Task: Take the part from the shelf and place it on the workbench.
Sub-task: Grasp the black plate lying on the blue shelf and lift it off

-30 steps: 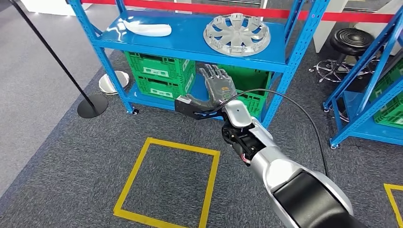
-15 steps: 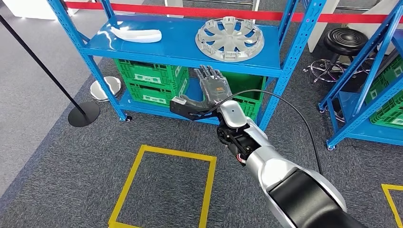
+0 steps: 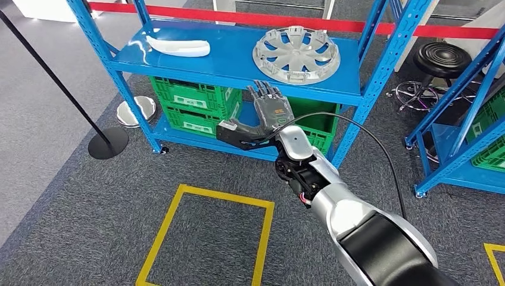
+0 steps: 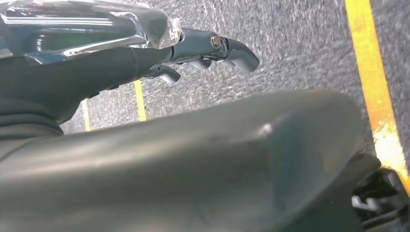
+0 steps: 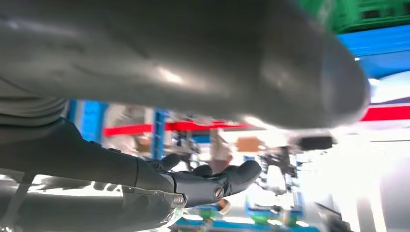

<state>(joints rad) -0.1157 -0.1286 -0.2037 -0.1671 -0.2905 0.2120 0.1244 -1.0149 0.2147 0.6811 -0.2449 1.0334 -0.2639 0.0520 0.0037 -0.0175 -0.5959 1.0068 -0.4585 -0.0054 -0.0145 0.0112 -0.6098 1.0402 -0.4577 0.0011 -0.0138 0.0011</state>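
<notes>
A workshop — blue steel shelving (image 3: 381,65), green crates (image 3: 193,104), yellow floor markings (image 3: 205,238).

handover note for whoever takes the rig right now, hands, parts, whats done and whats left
Right hand: open, holding nothing, raised in front of the blue shelf, below its top board.
Left hand: holding nothing, hanging over the carpet.
Parts: silver wheel cover and white part both lie on the top board, untouched.
Done: nothing picked.
Left: grasp a part, carry it to the workbench.

One wheel cover (image 3: 296,54); one white part (image 3: 178,46); one stool (image 3: 439,59); several green crates (image 3: 190,105).
</notes>
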